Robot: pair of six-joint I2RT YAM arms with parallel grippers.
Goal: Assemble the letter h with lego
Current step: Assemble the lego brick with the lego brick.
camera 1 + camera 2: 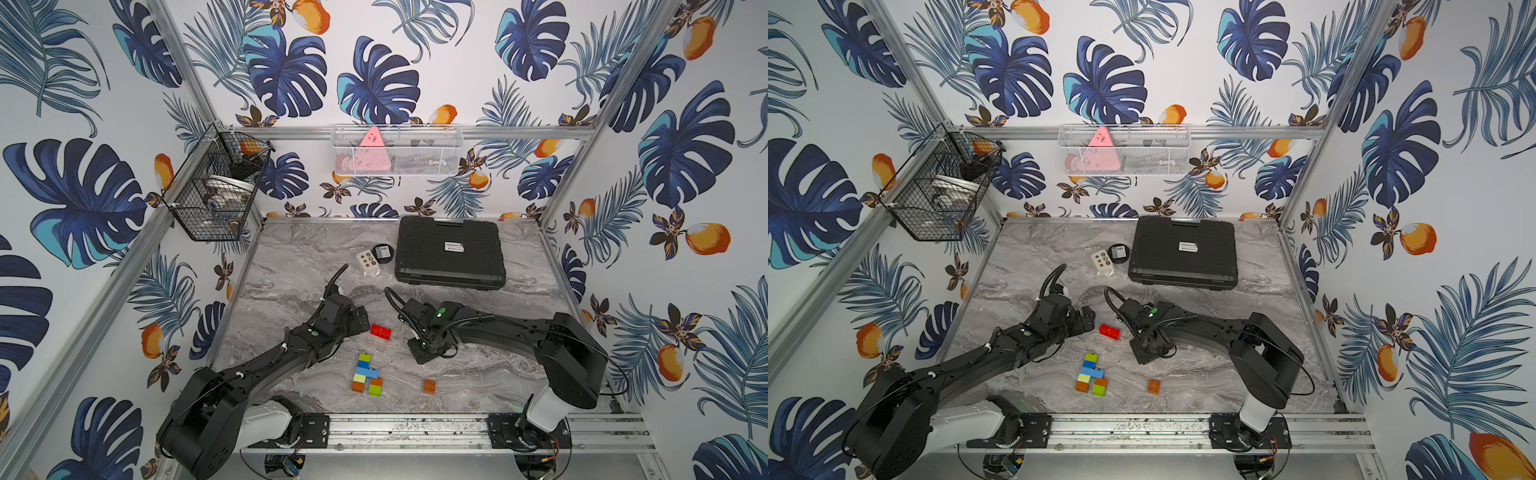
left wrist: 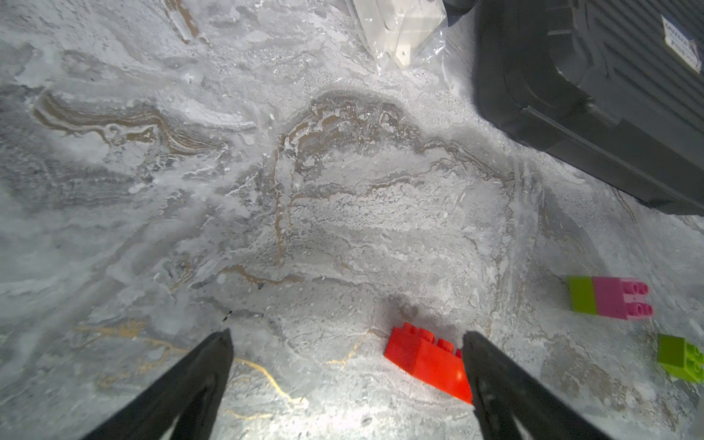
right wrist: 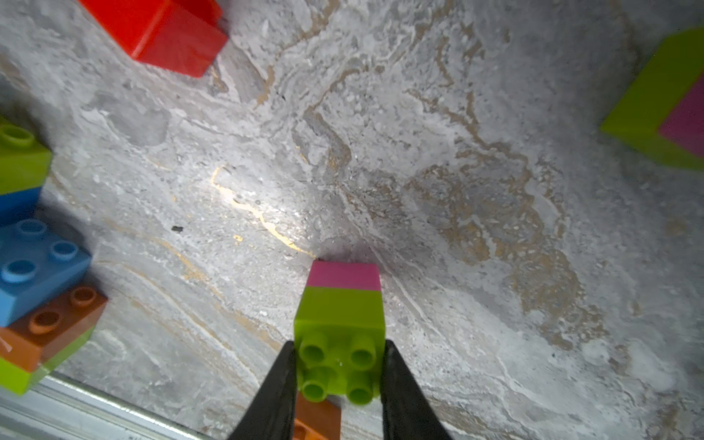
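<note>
Lime-and-pink brick sits clamped between right fingers; left fingers gape beside the red brick.

Clock read in both top views: 12 = back wall, centre = long brick, mid-bench.
Case at 1, well apart, by the back edge.
Card at 12; disc just beside it, at its 2.
Brick cluster at 6.
Single brick at 5.
Left gripper at 10, near.
Right gripper at 4, brick pair between its jaws.
</note>
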